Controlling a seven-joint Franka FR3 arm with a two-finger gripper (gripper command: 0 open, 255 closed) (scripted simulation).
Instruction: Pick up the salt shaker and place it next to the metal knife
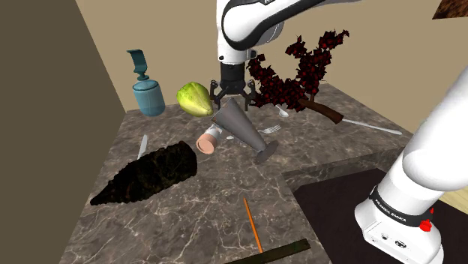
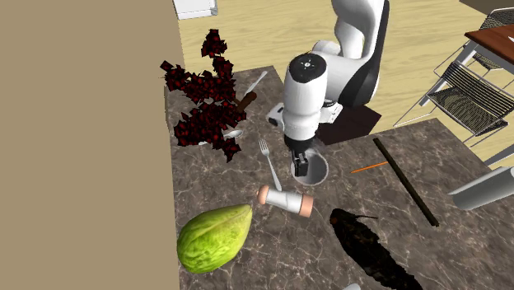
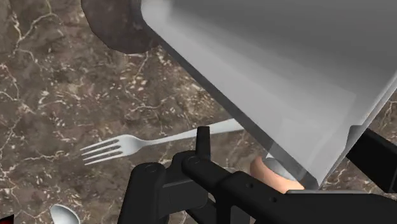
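The salt shaker point(image 1: 209, 140) lies on its side on the dark marble counter; it has a pale body and pinkish ends point(image 2: 284, 200). My black gripper point(image 1: 234, 96) hangs just above it, open. A tilted grey glass point(image 1: 241, 127) leans between the fingers without being clasped, and it hides most of the shaker point(image 3: 264, 173) in the wrist view. A silvery knife point(image 1: 142, 145) lies near the counter's edge at the shoulder view's left, by a black cone-shaped thing point(image 1: 150, 176). Another long silvery utensil point(image 1: 373, 126) lies beyond the red-leaved branch.
A fork point(image 1: 271, 130) and a spoon point(image 3: 63, 215) lie close to the glass. A green leafy vegetable point(image 1: 193, 98) and a teal bottle point(image 1: 148, 94) stand by the wall. A red-leaved branch point(image 1: 300, 71), an orange pencil point(image 1: 253, 223) and a dark stick point(image 1: 274, 253) also lie on the counter.
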